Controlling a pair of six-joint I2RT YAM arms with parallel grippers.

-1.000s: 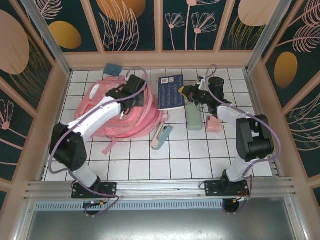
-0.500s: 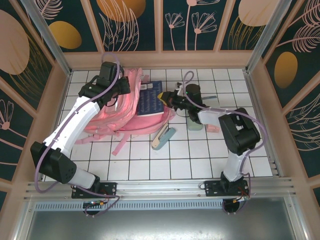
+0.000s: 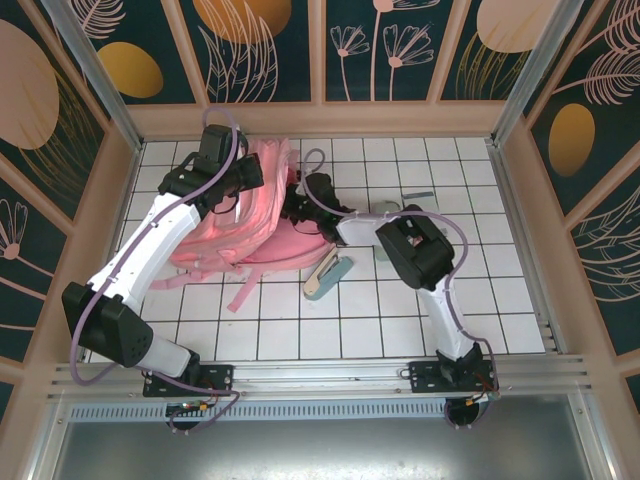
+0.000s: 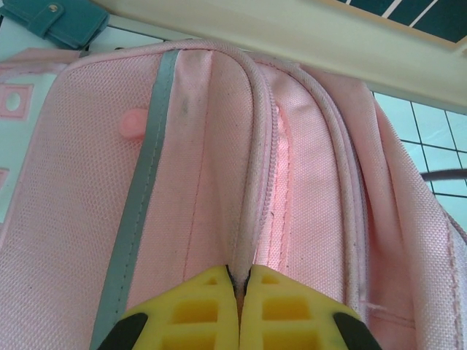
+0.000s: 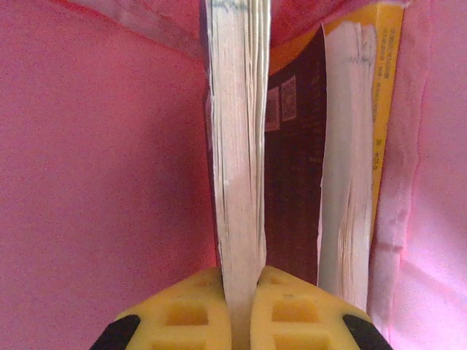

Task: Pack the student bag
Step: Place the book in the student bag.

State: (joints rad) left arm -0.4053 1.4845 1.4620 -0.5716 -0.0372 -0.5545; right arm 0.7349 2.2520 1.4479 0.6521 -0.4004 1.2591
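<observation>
Toward the upper left of the tiled table [image 3: 300,330], the student bag [image 3: 262,215] lies slumped against the back wall, its pink straps trailing toward the near side. From overhead, the left arm reaches up along the bag's left side to its far top corner, while the right arm stretches across from the right and ends at the bag's right-hand edge.

Seen from the left wrist, the left fingers [image 4: 243,288] are pressed together with no gap, pinching a ridge of the bag's pink fabric beside the zip. A pale reflective strip [image 4: 142,189] runs down the cloth to the left of that ridge. A teal wallet [image 4: 52,17] sits in the top left corner of that view, just beyond the bag and against the wall.

Seen from the right wrist, the right fingers [image 5: 257,286] are closed on a book [image 5: 237,146], gripping it by its page edges so that it stands upright between them. Pink fabric surrounds it on both sides. A second book [image 5: 350,138] with a yellow cover edge stands just to the right of the first, against the pink cloth.

Lower down on the table, a teal-and-white object [image 3: 325,273] lies just off the bag's lower right corner. I cannot tell what it is.
</observation>
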